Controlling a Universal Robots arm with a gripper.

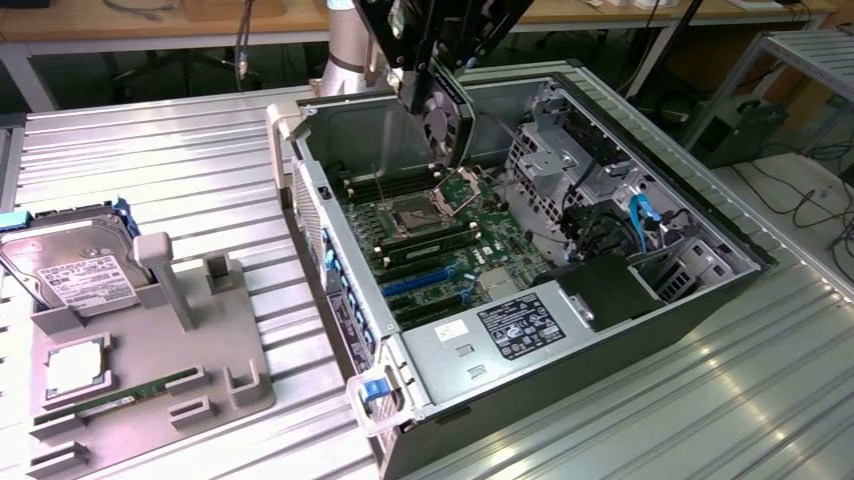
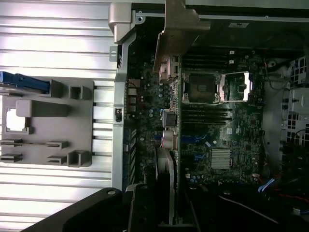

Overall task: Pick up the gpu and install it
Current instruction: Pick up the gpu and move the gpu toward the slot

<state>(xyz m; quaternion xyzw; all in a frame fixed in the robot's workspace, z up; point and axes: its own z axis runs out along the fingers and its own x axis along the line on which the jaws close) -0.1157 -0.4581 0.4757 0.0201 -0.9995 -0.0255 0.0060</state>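
From the exterior view's left: ribbed metal worktop (image 1: 174,160) w/ a grey holder tray (image 1: 200,370) on it. An HDD (image 1: 67,268) w/ a white label sits tilted at the tray's far end. A square CPU chip (image 1: 76,366) lies in a pocket nearer the camera, and a narrow green RAM stick (image 1: 127,398) is in a slot just beside it.

Next along is the PC case (image 1: 561,410), lying on its side w/ the side panel off and the mobo (image 1: 441,250) facing up. The CPU socket (image 1: 416,212) has its metal frame swung open. Blue expansion slots (image 1: 420,283) sit nearer the camera.

Over the case's far end the arm reaches down from above. The claw (image 1: 424,95) is pinching the gpu (image 1: 451,125) by its upper edge. The card hangs on edge, black round fan showing, above the mobo near the socket and well apart from the blue slots, so it's not seated. In the wrist view the gpu (image 2: 169,140) is seen edge-on across the board, w/ its silver bracket (image 2: 179,29) at the case's rear wall and the claw (image 2: 159,205) clamped on it.

Toward the exterior view's right, inside the case: metal drive cages (image 1: 547,150), blue cables (image 1: 638,215) and a black shroud (image 1: 607,292).
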